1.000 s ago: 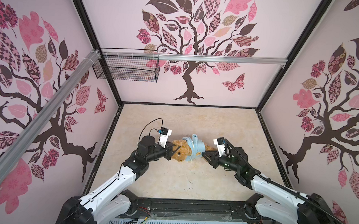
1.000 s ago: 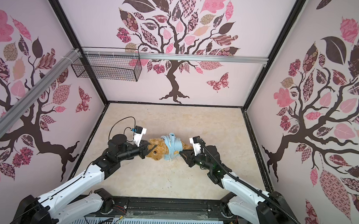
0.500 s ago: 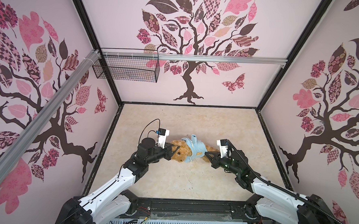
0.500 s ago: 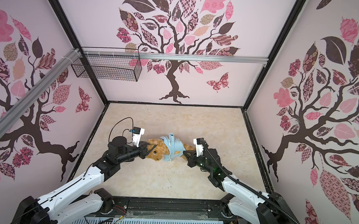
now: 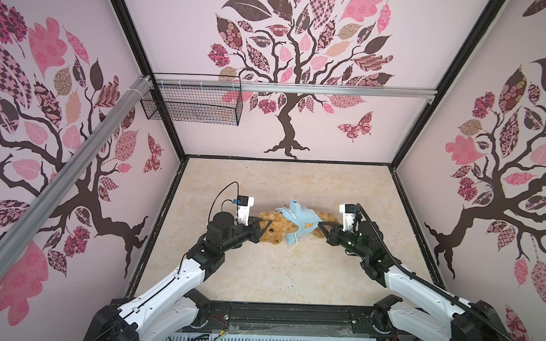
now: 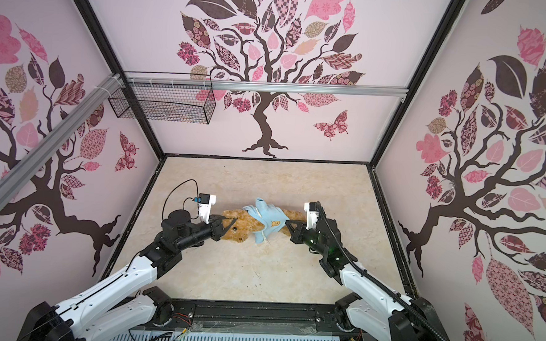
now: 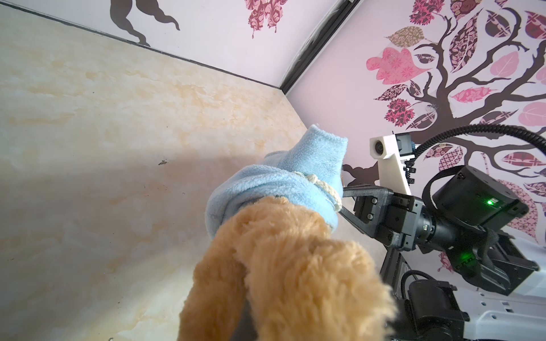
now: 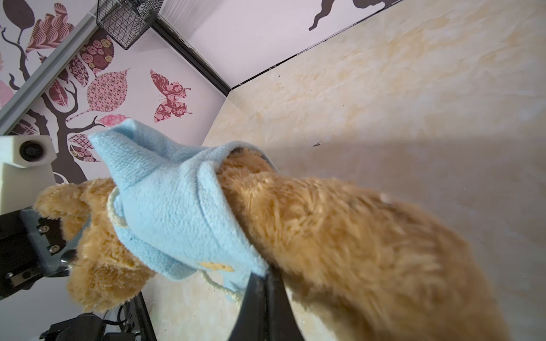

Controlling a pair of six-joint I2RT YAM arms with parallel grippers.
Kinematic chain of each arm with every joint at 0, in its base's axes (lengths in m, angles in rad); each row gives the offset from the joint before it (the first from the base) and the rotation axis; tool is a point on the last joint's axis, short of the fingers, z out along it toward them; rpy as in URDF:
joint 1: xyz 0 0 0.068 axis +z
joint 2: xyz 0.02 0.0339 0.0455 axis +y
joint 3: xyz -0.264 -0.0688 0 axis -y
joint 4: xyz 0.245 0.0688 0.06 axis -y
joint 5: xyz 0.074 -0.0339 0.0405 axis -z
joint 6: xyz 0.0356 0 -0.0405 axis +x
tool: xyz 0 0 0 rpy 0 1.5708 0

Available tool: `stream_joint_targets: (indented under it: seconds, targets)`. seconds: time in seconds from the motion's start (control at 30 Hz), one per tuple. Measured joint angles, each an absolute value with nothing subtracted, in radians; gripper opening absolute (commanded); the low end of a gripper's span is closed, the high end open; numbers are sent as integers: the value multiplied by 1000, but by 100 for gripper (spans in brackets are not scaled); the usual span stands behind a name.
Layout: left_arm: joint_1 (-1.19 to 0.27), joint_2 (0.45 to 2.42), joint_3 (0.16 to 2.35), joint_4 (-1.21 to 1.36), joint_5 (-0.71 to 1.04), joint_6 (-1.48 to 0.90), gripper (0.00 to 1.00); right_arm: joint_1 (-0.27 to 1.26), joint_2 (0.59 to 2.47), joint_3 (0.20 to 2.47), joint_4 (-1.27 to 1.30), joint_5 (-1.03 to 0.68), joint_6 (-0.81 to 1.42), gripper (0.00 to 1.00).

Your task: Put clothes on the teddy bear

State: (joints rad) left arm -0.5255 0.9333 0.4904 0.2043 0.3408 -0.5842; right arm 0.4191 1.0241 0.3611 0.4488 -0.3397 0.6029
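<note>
Left gripper (image 5: 263,225), at nine o'clock, clamps the head of a golden-brown shaggy plush teddy bear (image 5: 274,233) at the centre of a beige marbled table (image 5: 276,274), while right gripper (image 5: 322,226), at three o'clock, tightly pinches the hem of its light blue fleece shirt (image 5: 304,221), with a black wire basket (image 5: 191,109) beyond at eleven o'clock.

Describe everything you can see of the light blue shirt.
The light blue shirt looks like soft fleece, with a cream drawstring at the neck and a small orange emblem on the front. It is bunched around the torso of the teddy bear: the head is out through the neck, and the legs are bare beyond the hem. One empty, sleeve-like end sticks up. The right gripper is shut on the hem.
</note>
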Motion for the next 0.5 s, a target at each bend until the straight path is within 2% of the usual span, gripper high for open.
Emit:
stream_joint_targets:
  seconds: [0.17,0.5]
  targets:
    - [-523,969,455,295,350,-641,0,337,1034,355,435,-405,621,0]
    - [-504,1044,440,435,369,-646,0,358,1082,321,527,-461,601,0]
